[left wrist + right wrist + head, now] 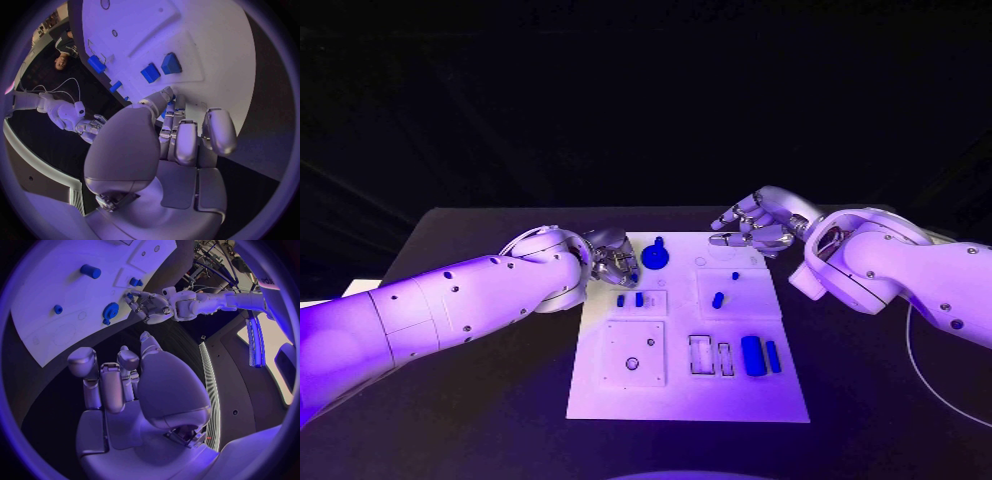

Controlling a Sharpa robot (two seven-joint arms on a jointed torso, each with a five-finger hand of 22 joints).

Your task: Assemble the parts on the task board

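Hovering at the task board's (687,400) far corners, the left robot hand (607,260) and right robot hand (756,228) grasp nothing, the left's fingers curled nearly shut, the right's partly open; blue parts (762,355) lie on the board mid-surface, seemingly awaiting pickup.

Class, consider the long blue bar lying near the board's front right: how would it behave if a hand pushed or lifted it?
The long blue bar looks rigid, so it probably keeps its shape. It appears small, so likely light. Lying flat on the task board, it should slide rather than tip; whether it rolls is unclear.
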